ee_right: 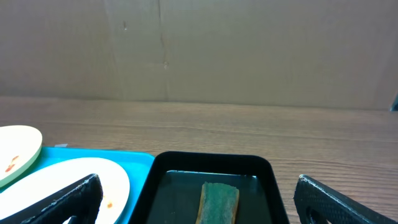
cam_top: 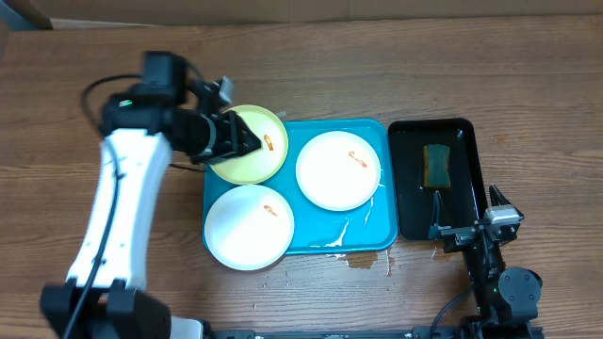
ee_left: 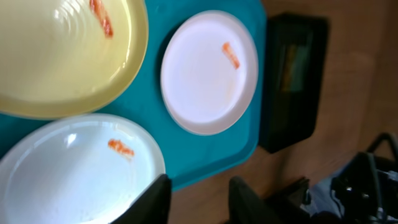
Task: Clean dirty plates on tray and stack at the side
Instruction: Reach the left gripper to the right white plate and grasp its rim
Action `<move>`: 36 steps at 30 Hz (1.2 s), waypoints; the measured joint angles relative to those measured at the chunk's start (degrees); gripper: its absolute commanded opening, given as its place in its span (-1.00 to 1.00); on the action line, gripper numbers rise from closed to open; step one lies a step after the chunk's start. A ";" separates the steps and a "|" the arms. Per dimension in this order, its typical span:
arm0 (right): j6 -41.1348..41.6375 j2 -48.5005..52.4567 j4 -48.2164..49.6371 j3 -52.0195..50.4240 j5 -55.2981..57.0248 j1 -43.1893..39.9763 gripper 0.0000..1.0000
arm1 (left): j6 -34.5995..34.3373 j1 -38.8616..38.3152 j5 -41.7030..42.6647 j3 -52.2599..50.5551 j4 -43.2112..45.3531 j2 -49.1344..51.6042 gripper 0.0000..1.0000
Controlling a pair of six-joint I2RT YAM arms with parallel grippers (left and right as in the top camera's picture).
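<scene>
Black left jaws stand partly apart, empty, over the pale yellow-green round plate [cam_top: 262, 158] at the turquoise rectangular tray's [cam_top: 377, 132] far-left corner. Right jaws gape empty by the glossy black tray [cam_top: 410, 202], well apart; right arm is nearer.

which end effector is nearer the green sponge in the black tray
Right. The right end effector faces the green rectangular sponge at close range; the left end effector is away at the pale yellow-green round plate.
</scene>
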 measured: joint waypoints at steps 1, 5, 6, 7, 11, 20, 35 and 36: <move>0.02 0.00 0.02 0.00 0.00 -0.02 1.00 | -1.25 -1.64 -1.81 0.00 -0.42 1.03 -0.27; 0.02 0.00 0.00 -0.02 0.00 0.00 1.00 | -6.08 -8.72 -8.61 0.00 -0.57 5.31 -0.15; 0.00 0.00 0.02 0.00 0.00 -0.02 1.00 | -7.02 -10.25 -9.73 0.00 -0.13 6.27 -0.12; 0.02 0.00 0.02 0.00 0.02 0.00 1.00 | -8.02 -11.96 -10.84 0.00 0.81 7.34 -0.11; 0.02 0.00 0.00 0.00 0.00 0.00 1.00 | -11.47 -16.61 -14.86 0.00 4.22 10.71 -0.14; 0.02 0.00 -0.02 0.00 0.00 0.00 1.00 | -18.40 -20.65 -19.52 0.00 5.57 16.50 -0.14; 0.02 0.00 0.00 0.00 -0.02 0.00 1.00 | -20.70 -24.35 -23.19 0.00 7.63 23.08 -0.20; 0.02 0.00 0.00 0.00 -0.02 -0.02 1.00 | -20.70 -24.35 -23.50 0.00 7.63 23.19 -0.21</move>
